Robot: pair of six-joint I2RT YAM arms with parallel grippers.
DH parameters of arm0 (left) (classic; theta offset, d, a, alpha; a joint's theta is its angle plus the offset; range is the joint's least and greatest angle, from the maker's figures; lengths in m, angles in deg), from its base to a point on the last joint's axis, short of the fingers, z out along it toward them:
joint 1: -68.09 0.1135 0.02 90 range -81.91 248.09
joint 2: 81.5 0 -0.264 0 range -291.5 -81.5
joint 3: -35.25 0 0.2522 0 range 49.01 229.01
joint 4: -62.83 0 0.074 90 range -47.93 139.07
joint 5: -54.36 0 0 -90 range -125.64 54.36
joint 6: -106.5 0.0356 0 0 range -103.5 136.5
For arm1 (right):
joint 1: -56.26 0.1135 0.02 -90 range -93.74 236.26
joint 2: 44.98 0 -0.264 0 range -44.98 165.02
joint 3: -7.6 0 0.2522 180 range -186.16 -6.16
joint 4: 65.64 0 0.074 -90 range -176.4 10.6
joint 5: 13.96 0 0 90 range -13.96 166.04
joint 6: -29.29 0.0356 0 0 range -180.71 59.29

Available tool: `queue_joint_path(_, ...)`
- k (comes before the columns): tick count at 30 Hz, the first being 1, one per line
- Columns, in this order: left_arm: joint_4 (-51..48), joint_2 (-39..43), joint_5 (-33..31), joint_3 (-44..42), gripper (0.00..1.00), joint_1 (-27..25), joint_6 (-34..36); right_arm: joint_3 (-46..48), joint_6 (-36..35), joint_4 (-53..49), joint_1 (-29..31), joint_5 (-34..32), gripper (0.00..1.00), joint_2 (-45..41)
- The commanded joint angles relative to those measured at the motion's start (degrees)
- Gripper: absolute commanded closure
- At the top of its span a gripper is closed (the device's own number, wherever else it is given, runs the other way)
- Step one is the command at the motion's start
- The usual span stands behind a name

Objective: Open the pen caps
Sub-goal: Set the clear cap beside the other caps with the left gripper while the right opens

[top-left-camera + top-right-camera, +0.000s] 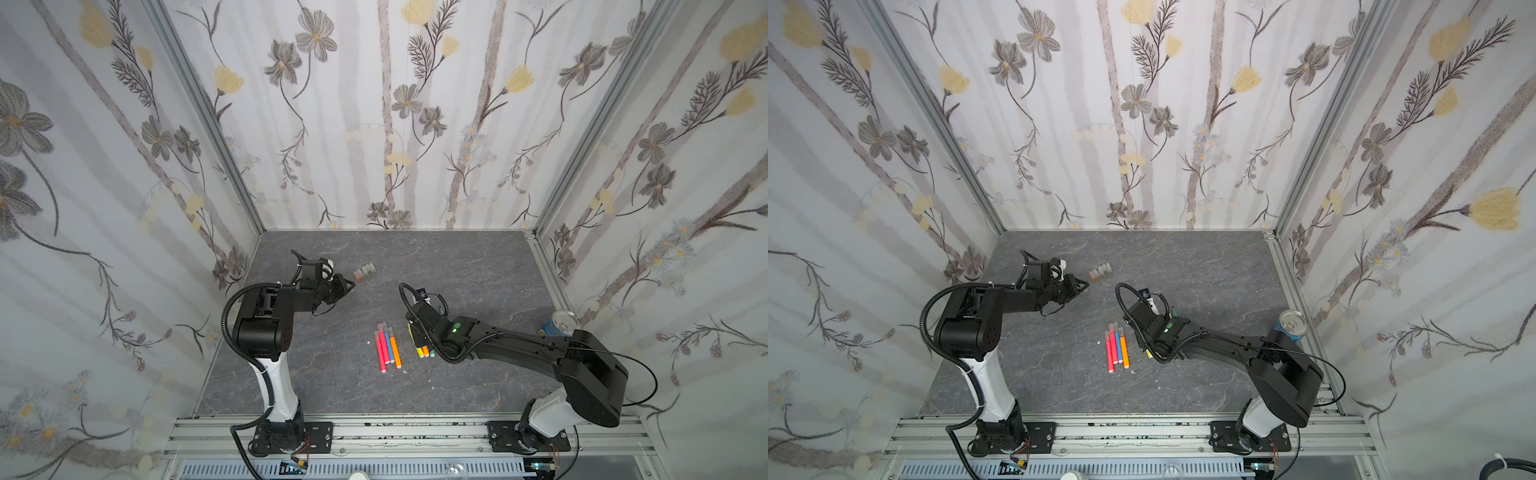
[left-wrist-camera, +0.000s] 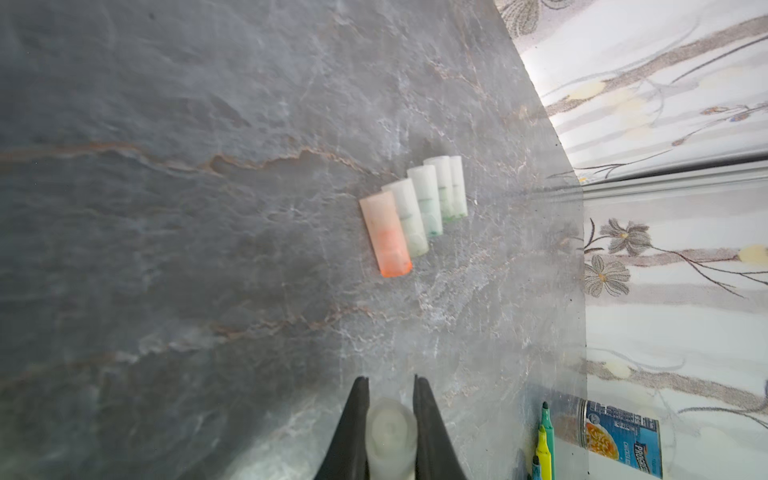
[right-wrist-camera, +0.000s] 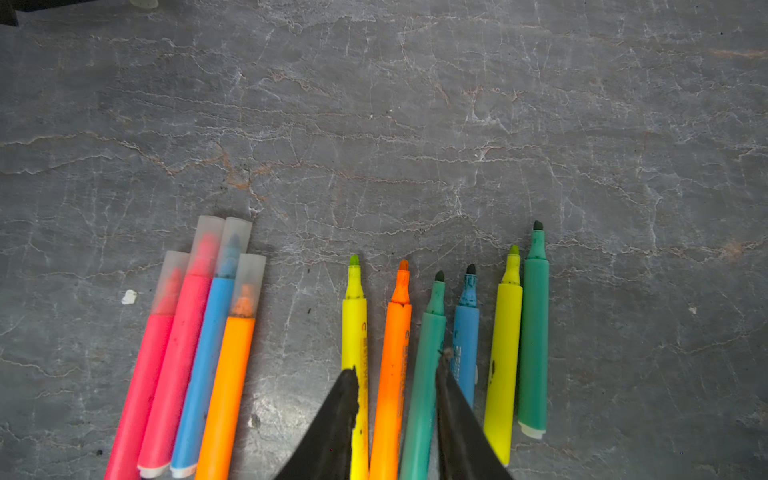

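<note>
Two black fingers of the left gripper were pinched on a single cloudy cap, held over the grey stone-patterned table. Just ahead of it, five loose pen caps lay side by side in a touching row. The nearest was tinted orange and the rest faintly green. In both top views that row sat toward the back left of the table.

The right gripper stood with its jaws parted and nothing held, over a fan of six uncapped pens. An orange one and a teal one showed in the gap between its fingers. To the left of that fan in both top views lay four capped pens, two pink, one blue and one orange. They were pressed together, each with its translucent cap on.

Well apart from all this, a blue soup can stood by the right wall.
</note>
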Motion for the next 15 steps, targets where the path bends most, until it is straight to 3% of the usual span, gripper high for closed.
queue_joint_path(1,0.8,-1.78,-0.49,1.95,1.0,0.45,0.38,0.4,0.7,0.4,0.05,0.13,0.67,-0.4)
queue_joint_path(9,-0.36,-5.69,-0.92,6.71,0.97,0.63,0.07,1.62,1.15,1.76,0.06,0.77,0.67,-0.21)
queue_joint_path(15,-0.98,-7.17,-1.51,8.59,0.88,0.62,-0.26,2.47,1.44,2.27,0.0,1.01,0.67,-0.4)
